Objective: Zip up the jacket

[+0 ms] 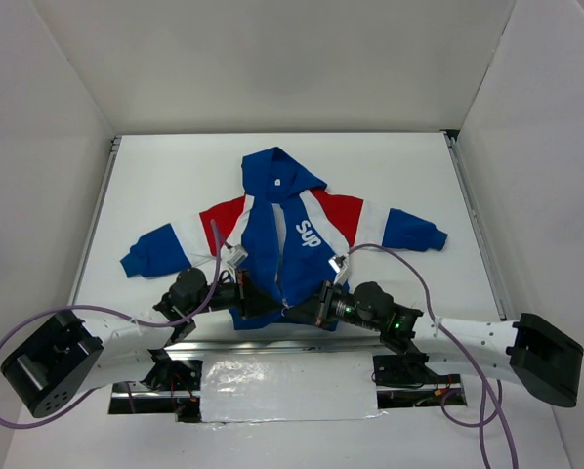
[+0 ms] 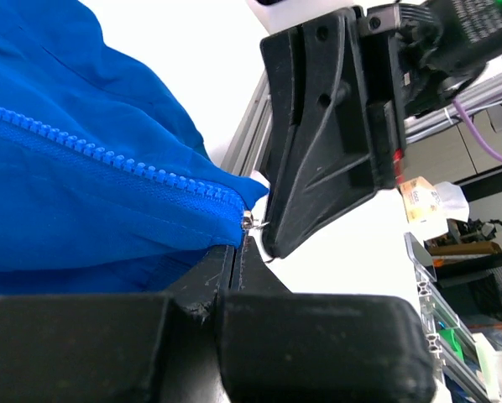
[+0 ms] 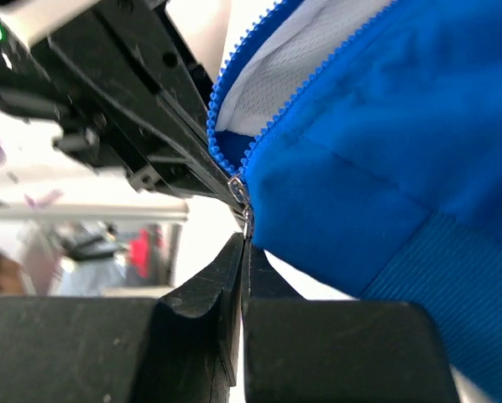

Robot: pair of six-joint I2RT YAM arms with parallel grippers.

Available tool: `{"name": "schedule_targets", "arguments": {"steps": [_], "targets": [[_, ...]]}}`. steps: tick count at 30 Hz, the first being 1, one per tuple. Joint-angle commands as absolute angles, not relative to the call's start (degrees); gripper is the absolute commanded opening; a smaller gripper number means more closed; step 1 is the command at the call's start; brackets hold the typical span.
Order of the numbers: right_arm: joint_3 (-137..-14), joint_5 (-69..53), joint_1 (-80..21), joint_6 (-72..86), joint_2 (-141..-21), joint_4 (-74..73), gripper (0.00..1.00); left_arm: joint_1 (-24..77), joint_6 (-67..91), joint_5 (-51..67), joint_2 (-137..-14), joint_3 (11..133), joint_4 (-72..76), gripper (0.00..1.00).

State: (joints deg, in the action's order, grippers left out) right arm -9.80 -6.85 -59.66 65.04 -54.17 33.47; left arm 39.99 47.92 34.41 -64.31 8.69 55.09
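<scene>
The jacket [image 1: 282, 225] lies flat on the white table, hood at the far side and hem toward me, royal blue with red and white sleeves. Its front zipper [image 1: 280, 259] is open along its length; the teeth show in the left wrist view [image 2: 108, 155] and spread apart in the right wrist view [image 3: 234, 126]. My left gripper [image 1: 265, 305] is shut [image 2: 241, 245] on the hem at the zipper's bottom end. My right gripper [image 1: 307, 313] is shut [image 3: 248, 239] on the small metal zipper pull [image 3: 248, 222], just below the slider [image 3: 237, 188]. The two grippers face each other, tips almost touching.
A shiny foil-covered plate [image 1: 287, 389] lies at the near edge between the arm bases. Metal rails [image 1: 97, 215] run along the table's left and right sides. White walls enclose the table. Purple cables [image 1: 409, 269] loop from both arms.
</scene>
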Motion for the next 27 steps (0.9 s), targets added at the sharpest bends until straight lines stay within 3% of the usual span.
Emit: {"name": "schedule_targets", "arguments": {"steps": [1, 8, 17, 27], "targets": [[-15.46, -1.33, -59.85, 76.53, -50.02, 24.21, 0.00, 39.99, 45.79, 35.16, -63.63, 9.05, 57.65, 0.00], [-27.40, 1.32, -59.94, 83.58, -52.55, 2.58, 0.00, 40.86, 45.62, 35.42, -65.65, 9.14, 58.89, 0.00], [-30.50, 7.72, -59.68, 89.19, -53.35, 0.44, 0.00, 44.64, 44.56, 32.17, -65.30, 8.88, 55.81, 0.00], [-26.11, 10.72, -57.83, 97.73, -49.83, 5.00, 0.00, 49.21, 45.79, 27.87, -71.79, 6.07, 58.09, 0.00]]}}
